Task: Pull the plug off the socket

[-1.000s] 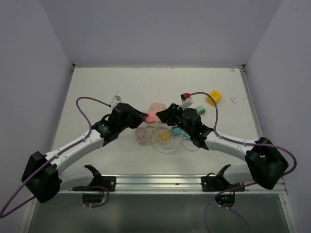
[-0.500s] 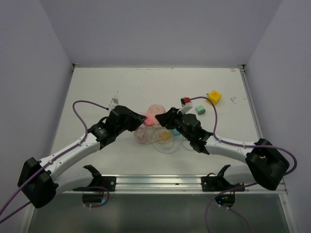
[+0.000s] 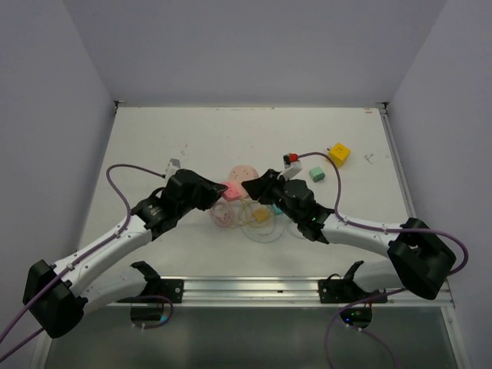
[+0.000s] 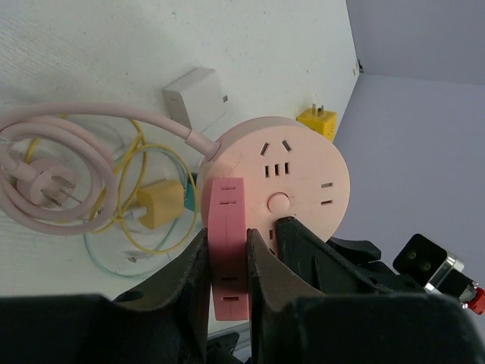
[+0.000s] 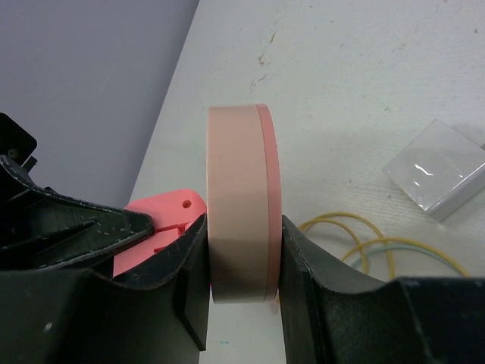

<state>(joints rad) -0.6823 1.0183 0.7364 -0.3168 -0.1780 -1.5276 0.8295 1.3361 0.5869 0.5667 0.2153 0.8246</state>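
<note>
A coral-pink plug is clamped between the jaws of my left gripper, at the left edge of the face of a round pale-pink socket. My right gripper is shut on the socket, gripping the disc across its thickness and holding it on edge. In the right wrist view the plug lies right beside the disc; I cannot tell whether its prongs are still seated. From above, the left gripper and right gripper meet at the table's middle, with the plug and socket between them.
The socket's pink cord lies coiled below the grippers, next to a yellow charger with thin looped cables. A white adapter, a yellow block and a green block lie to the right.
Both grippers have drawn toward the near-left with the plug and socket. The left arm has pulled back, and the plug now sits further left of the socket.
</note>
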